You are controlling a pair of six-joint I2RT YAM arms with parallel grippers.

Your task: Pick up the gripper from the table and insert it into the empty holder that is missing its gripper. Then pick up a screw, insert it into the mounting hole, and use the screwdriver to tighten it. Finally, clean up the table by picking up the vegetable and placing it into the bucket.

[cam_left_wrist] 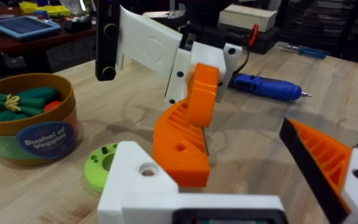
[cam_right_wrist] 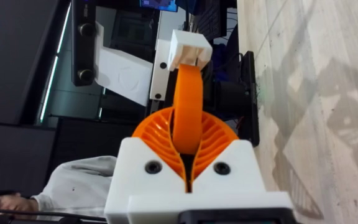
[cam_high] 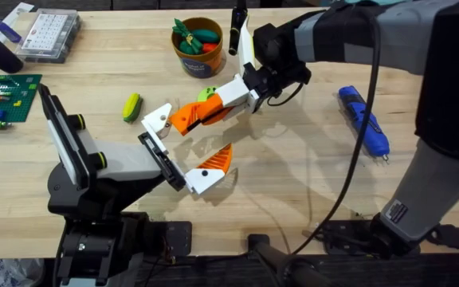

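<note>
My right gripper [cam_high: 205,112] is shut on the gripper [cam_high: 183,119], an orange ribbed wedge [cam_left_wrist: 179,146] held well above the table [cam_high: 309,183]. Its orange end sits close to the holder [cam_high: 162,159], the left gripper's empty white plate; I cannot tell whether they touch. In the right wrist view the wedge [cam_right_wrist: 188,106] shows edge-on between my pads. My left gripper [cam_high: 207,159] carries one orange finger [cam_left_wrist: 328,162] and grips nothing. The blue screwdriver [cam_high: 363,119] lies at the right. A green vegetable [cam_high: 131,106] lies left of the plate. The bucket [cam_high: 183,64] stands at the back.
The bucket holds several toy vegetables. A round green piece [cam_left_wrist: 101,168] lies in front of it, beside the right gripper. A clear parts box [cam_high: 50,33], a purple pen [cam_high: 6,30] and a green brick plate [cam_high: 6,97] sit at the far left.
</note>
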